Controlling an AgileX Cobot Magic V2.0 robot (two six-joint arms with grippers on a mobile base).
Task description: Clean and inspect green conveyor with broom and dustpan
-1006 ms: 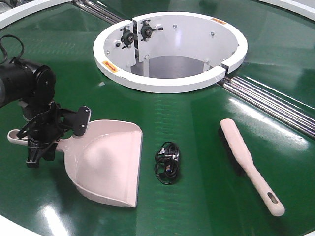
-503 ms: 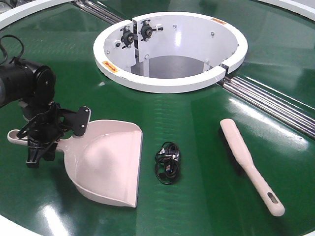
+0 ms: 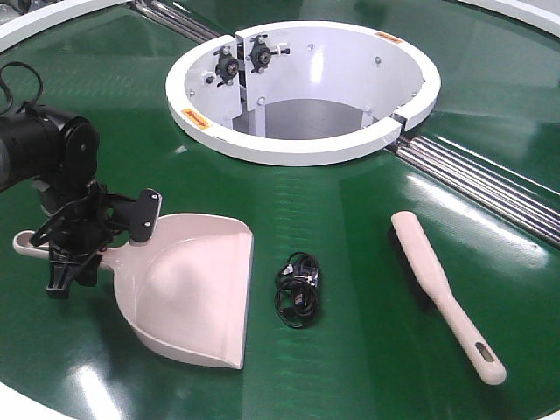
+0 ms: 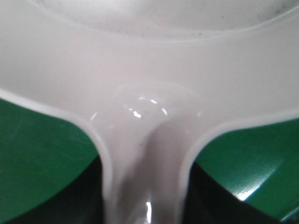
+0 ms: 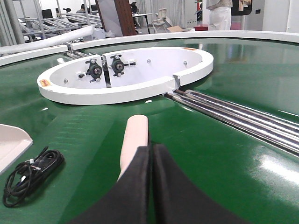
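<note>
The pale pink dustpan (image 3: 188, 289) lies on the green conveyor (image 3: 350, 201) at the left, its lip toward the right. My left gripper (image 3: 79, 249) is shut on its handle; the left wrist view shows the handle (image 4: 145, 186) running between my dark fingers (image 4: 88, 200), with the left gripper (image 4: 145, 205) pressed to both sides. The broom (image 3: 437, 284) lies flat at the right, handle end nearest. In the right wrist view my right gripper (image 5: 151, 154) is shut with nothing in it, just short of the broom (image 5: 134, 137).
A coiled black cable (image 3: 297, 289) lies between dustpan and broom. The white ring-shaped hub (image 3: 297, 149) stands behind, with metal rollers (image 3: 472, 179) running to the right. The belt's white rim (image 3: 35, 407) borders the near left.
</note>
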